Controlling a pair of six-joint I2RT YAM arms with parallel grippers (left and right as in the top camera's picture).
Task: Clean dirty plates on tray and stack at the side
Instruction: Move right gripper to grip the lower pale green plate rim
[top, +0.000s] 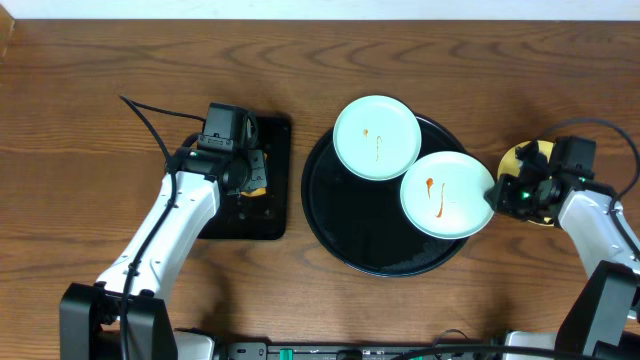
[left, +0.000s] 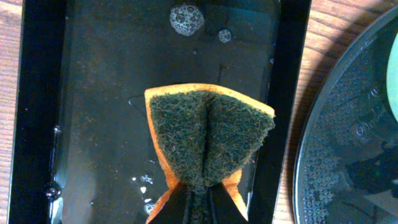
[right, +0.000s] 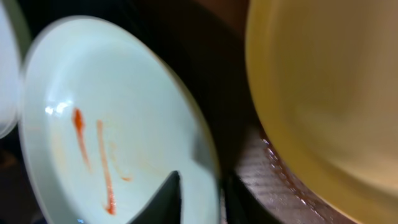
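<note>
Left gripper (left: 199, 194) pinches a folded orange-and-green sponge (left: 208, 134) over the wet rectangular black tray (left: 37, 124). On the large round black tray (top: 350, 225), one smeared mint-blue plate (top: 376, 137) sits at the rear edge. Right gripper (right: 196, 198) clamps a second mint-blue plate (top: 445, 195) by its rim at the tray's right edge, beside a pale yellow plate (top: 516, 160).

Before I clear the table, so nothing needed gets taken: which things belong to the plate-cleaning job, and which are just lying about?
Job: far mint plate, near mint plate, yellow plate, round black tray, sponge, rectangular tray of soapy water.
Lying about: only the black cable.
</note>
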